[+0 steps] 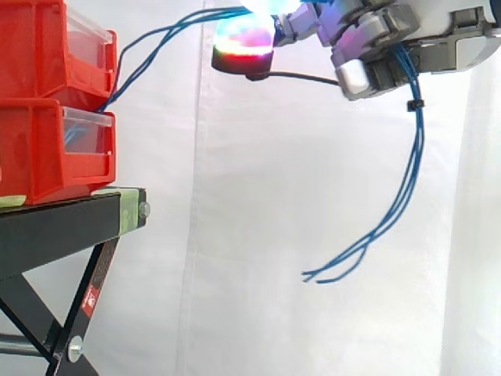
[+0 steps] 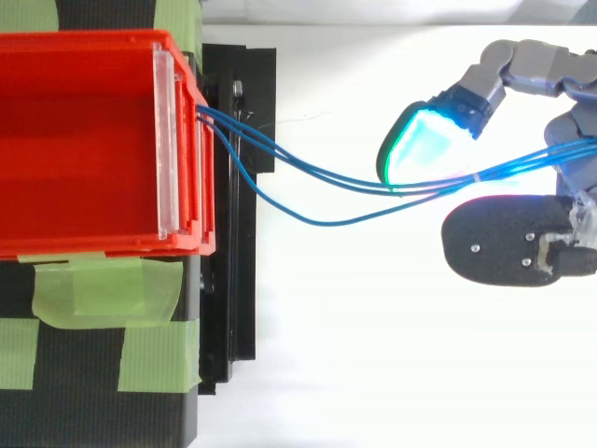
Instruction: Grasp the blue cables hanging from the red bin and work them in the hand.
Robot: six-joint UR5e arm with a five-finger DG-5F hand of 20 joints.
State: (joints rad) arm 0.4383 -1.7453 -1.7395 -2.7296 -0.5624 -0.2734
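Several thin blue cables (image 1: 417,149) reach from the red plastic bin (image 2: 84,245) at nine o'clock; I judge them light, limp, slippery, so my grey robot hand (image 1: 368,35) clasps them bunched mid-length.

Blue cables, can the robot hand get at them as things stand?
Probably yes: the robot hand is curled round the blue cables, which run clear from the red bin with nothing between.

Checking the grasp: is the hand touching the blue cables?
Touching. Side view: the blue cables pass through the hand and hang out below it.
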